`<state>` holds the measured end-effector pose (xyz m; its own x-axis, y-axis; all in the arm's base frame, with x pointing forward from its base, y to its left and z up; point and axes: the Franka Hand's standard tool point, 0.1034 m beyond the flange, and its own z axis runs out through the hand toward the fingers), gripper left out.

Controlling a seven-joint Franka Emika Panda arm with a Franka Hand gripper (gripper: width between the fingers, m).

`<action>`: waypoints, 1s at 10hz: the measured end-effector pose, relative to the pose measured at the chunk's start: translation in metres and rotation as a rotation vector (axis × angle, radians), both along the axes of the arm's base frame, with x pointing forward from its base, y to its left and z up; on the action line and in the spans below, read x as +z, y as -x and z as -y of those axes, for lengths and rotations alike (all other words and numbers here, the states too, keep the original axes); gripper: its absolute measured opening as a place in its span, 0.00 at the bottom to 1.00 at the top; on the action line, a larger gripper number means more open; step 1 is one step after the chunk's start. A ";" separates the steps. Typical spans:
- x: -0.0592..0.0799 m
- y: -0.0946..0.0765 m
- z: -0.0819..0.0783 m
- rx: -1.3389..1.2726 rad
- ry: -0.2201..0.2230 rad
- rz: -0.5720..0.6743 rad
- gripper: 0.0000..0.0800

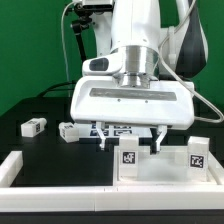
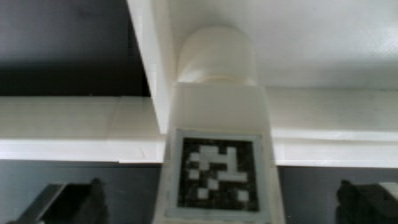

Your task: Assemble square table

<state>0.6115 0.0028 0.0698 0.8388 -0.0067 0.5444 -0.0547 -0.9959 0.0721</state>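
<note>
Pincer [image 1: 131, 141] wide, straddling upright tagged leg [image 2: 217, 165], no contact visible; fingertips [image 2: 71, 203] dark, cropped at frame edge. Tabletop [image 1: 160, 172] under leg, toward 5 o'clock, partly cut off. White rim at 9 o'clock.

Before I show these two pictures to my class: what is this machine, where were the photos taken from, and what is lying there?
The white machine is a robot arm; its two-finger gripper hangs open, holding nothing. One picture comes from a camera off the arm, the other from a camera on its wrist, looking straight at a white tagged leg. On the black table lie a loose leg, a second leg and a flat white sheet of printed tags.
</note>
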 end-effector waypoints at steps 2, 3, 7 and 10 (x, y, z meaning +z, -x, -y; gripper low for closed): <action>-0.001 0.000 0.001 -0.001 -0.003 -0.010 0.81; 0.002 0.000 0.003 -0.008 -0.031 -0.067 0.81; 0.007 -0.009 0.000 -0.030 -0.136 -0.274 0.81; 0.001 -0.003 0.003 -0.042 -0.196 -0.462 0.81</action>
